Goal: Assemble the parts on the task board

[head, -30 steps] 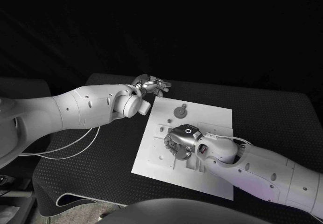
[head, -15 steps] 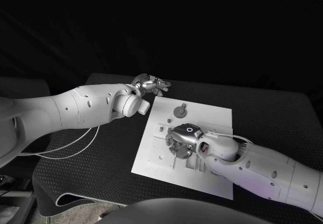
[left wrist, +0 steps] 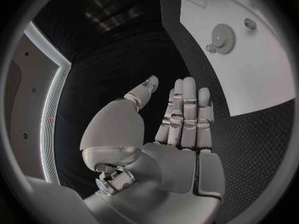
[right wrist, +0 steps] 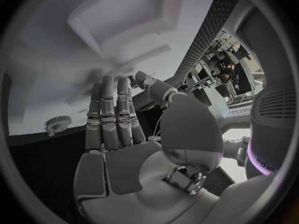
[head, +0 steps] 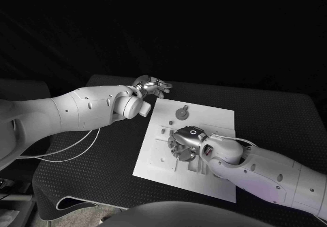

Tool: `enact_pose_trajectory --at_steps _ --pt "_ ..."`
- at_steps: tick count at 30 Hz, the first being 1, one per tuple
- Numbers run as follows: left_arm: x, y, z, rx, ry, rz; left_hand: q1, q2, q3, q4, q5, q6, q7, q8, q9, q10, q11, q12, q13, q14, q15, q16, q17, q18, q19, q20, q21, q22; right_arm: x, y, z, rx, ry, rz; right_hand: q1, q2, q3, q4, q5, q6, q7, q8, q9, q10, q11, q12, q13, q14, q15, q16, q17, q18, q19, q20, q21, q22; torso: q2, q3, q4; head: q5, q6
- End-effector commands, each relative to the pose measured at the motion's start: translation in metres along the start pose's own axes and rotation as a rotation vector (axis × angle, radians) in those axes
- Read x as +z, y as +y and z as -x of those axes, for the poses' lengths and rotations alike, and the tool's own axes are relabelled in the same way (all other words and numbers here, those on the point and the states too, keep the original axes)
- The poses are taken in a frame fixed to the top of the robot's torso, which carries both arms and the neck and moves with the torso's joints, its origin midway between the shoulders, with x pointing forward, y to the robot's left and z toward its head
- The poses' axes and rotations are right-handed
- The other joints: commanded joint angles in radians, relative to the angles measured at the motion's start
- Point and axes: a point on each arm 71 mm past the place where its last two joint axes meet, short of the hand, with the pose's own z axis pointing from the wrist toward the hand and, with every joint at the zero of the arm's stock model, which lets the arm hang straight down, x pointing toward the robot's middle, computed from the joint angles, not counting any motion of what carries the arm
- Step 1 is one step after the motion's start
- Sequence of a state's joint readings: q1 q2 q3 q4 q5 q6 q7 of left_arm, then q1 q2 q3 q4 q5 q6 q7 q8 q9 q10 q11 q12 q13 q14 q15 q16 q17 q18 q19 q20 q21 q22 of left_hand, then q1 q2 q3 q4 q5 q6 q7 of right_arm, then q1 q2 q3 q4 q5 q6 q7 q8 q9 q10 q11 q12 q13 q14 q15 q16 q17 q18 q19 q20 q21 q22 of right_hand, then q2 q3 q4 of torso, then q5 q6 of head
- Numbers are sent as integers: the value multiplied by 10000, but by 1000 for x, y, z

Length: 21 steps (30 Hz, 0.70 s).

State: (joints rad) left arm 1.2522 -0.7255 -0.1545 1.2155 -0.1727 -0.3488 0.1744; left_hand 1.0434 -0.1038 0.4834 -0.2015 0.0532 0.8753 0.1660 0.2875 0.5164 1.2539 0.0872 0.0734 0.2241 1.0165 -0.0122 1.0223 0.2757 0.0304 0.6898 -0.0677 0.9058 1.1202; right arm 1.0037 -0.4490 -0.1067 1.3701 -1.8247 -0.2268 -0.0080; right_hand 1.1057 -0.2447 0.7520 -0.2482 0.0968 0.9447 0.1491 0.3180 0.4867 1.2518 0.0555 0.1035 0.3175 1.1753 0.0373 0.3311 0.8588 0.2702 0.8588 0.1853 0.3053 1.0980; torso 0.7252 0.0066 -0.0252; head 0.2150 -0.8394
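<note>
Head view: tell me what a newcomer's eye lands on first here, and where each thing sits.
The white task board stands out against the black table, lying at its middle. The right hand hovers low over the board's centre, fingers extended and holding nothing. The left hand is open above the table just beyond the board's far left corner, near a round gear on the board's far end.

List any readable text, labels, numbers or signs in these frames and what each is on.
Only one trace of lettering: faint marks on the robot's white casing in the right wrist view, too blurred and cut off to read.
Task board: no print that can be made out.
Gear part on the board: no marking visible.
Left hand and right hand: no labels visible.
</note>
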Motion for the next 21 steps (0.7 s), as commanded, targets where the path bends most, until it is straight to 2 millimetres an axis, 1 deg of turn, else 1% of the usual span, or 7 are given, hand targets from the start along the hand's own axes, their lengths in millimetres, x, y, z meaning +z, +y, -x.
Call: enact_pose_trajectory --at_steps 1,2,4,7,9,14,21 --pt "0 -1 0 -42 121 -57 -102 28 -44 1 18 -80 12 47 -10 -10 58 4 8 69 30 -44 14 1 25 -389 -57 12 -7 -9 -5 54 44 -514 -17 -121 2 53 -40 -130 29 -86 -31 -636 548 28 -290 -3 -2 -87 23 -123 -18 22 25 17 -3 -4 -1 -21 16" --pt "0 -1 0 -40 108 -54 -102 27 -44 1 18 -80 12 48 -11 -11 59 4 8 69 30 -45 14 1 25 -389 -57 12 -9 -10 -4 234 -90 -543 6 -190 18 76 -74 -214 68 -139 -55 -724 589 -23 -319 -29 11 -132 28 -120 -51 40 5 22 -7 -3 -5 -19 20" --pt "0 -1 1 -36 85 -49 -101 26 -44 0 18 -80 12 48 -11 -12 59 4 8 68 30 -46 15 1 24 -389 -58 13 -13 -13 2 461 -357 -586 28 -389 -190 70 -47 -621 245 -382 -212 -1241 826 -295 -521 -535 235 -474 -21 -243 -528 94 -25 259 -7 -5 -5 -31 33" --pt "0 -1 3 -27 48 -44 -100 25 -44 0 17 -80 12 50 -12 -14 60 3 8 68 31 -48 16 1 23 -389 -59 14 -18 -16 14 789 -698 -507 -128 -462 -642 50 -67 -787 159 -459 -310 -1696 1048 -385 -783 -686 323 -598 14 -303 -786 100 89 579 -3 -6 -4 -67 85" --pt "0 0 4 -21 20 -43 -100 24 -44 -1 17 -80 12 50 -13 -15 60 3 8 67 31 -49 16 1 22 -388 -60 15 -22 -18 24 1064 -995 -445 -208 -464 -835 88 -20 -819 42 -456 -343 -1788 1079 -352 -903 -694 328 -625 47 -306 -857 102 140 713 -7 -2 -10 -94 111" --pt "0 0 6 -17 2 -37 -97 22 -44 -3 17 -79 11 52 -14 -16 60 3 8 67 32 -51 18 1 20 -388 -62 17 -34 -25 54 1638 -1748 -408 -332 -443 -1123 194 207 -834 38 -427 -385 -1759 1052 -282 -1060 -596 283 -614 126 -256 -823 100 237 890 -7 -4 -19 -208 245" --pt "1 0 7 -10 -20 -40 -92 21 -42 -5 17 -78 10 55 -16 -18 61 2 9 67 32 -55 20 0 18 -388 -64 19 -56 -50 96 1783 -2340 -925 -134 -327 -1167 289 381 -696 102 -298 -417 -1462 892 -117 -1221 -63 58 -345 356 -84 -308 52 492 1071 -12 11 -26 -368 413"
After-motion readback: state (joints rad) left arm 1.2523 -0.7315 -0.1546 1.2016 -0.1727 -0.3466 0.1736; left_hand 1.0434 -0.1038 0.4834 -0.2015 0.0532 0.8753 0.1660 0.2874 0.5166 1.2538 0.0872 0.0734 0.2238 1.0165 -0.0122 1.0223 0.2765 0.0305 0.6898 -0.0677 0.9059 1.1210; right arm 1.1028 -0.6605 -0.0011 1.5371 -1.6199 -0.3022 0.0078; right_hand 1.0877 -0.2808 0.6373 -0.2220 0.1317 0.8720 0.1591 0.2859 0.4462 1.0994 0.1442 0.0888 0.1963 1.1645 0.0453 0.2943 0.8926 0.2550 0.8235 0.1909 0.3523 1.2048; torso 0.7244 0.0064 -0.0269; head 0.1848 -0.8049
